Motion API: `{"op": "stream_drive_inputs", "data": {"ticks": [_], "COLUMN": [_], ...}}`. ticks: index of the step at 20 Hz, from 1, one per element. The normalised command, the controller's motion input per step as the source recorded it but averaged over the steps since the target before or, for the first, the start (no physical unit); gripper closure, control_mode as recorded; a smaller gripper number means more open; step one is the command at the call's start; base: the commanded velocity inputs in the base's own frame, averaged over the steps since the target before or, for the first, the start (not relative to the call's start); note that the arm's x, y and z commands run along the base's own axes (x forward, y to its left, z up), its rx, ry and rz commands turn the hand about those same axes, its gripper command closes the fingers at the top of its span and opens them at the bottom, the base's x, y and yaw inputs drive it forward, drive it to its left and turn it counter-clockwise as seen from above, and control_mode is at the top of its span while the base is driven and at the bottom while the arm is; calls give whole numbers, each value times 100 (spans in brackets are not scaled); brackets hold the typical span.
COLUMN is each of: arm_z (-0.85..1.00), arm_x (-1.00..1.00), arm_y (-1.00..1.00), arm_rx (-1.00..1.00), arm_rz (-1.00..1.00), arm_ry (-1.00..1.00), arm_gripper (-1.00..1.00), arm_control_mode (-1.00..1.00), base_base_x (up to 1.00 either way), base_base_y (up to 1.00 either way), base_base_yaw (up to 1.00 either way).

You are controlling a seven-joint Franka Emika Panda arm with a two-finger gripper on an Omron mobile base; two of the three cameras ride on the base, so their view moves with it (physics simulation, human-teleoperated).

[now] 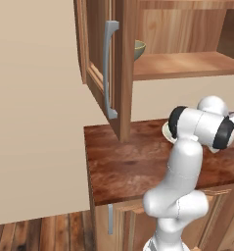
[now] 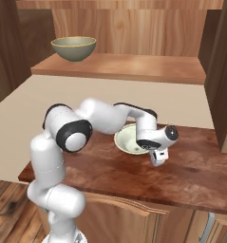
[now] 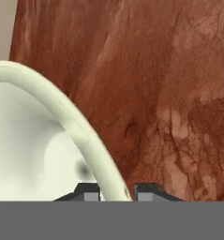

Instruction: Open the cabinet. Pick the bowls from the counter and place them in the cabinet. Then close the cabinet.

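A: Hand view has the fingertips (image 3: 114,191) straddling the pale bowl (image 3: 33,154) rim, one in, one out, jaws narrowed near the rim. Contact? Can't tell.

B: Should seat square on the rim before lifting, else it tips. Bowl sits on the counter (image 2: 191,166); olive bowl (image 2: 73,48) already on the cabinet (image 2: 134,66) shelf.

A: Arm's folded low, elbow out, wrist pointing down.

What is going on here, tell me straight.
The white robot arm is working on the second bowl. Its gripper sits astride the rim of the wide pale white-green bowl on the dark reddish-brown wood counter, one finger inside and one outside. The bowl has not left the counter. The brown wooden wall cabinet stands open, and the olive-tan bowl is already on its shelf. The cabinet is yet to be closed.
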Motion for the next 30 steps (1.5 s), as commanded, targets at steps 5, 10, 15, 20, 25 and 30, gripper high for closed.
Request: {"op": "stream_drive_inputs", "data": {"ticks": [5, 10, 15, 20, 25, 30], "arm_z": [13, 40, 79, 62, 53, 74], "arm_x": [-26, -25, -19, -38, -69, -67], "arm_y": [11, 17, 22, 19, 15, 8], "arm_rx": [0, -6, -20, -19, -14, -9], "arm_rz": [-3, -1, 0, 0, 0, 0], "arm_ry": [-15, -3, 0, 0, -5, -3], "arm_gripper": [100, 100, 100, 100, 100, 100], "arm_control_mode": [-100, -100, -100, -100, -100, -100], "base_base_x": [0, 0, 0, 0, 0, 0], "base_base_y": [0, 0, 0, 0, 0, 0], "base_base_yaw": [0, 0, 0, 0, 0, 0]}}
